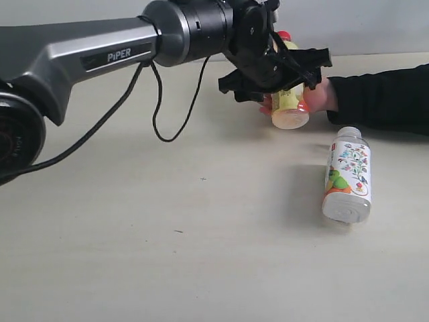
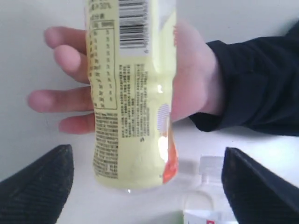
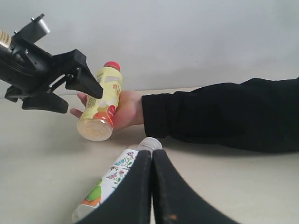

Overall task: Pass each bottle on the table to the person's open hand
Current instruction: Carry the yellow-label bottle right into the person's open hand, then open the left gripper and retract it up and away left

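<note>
Exterior view: the left gripper [image 1: 281, 72] hung spread around the yellow bottle [image 1: 289, 111], which lay in the person's open hand [image 1: 322, 97]. This handover looked nearly done. Next would be backing off cleanly, then grasping the 1 floral bottle [image 1: 348, 176] lying on the surface [image 1: 167, 235].

Left wrist view: neither finger touched the yellow bottle, which looked empty.

Right wrist view: the right gripper [image 3: 152, 186] was pressed together and empty.

The yellow bottle [image 2: 131, 116] is glossy plastic, the table [image 1: 134, 255] smooth matt.

grey arm [image 1: 67, 50] marked piper, black wrist joint [image 1: 201, 27], thin black cable [image 1: 155, 114], black ribbed left tool [image 1: 278, 72].
</note>
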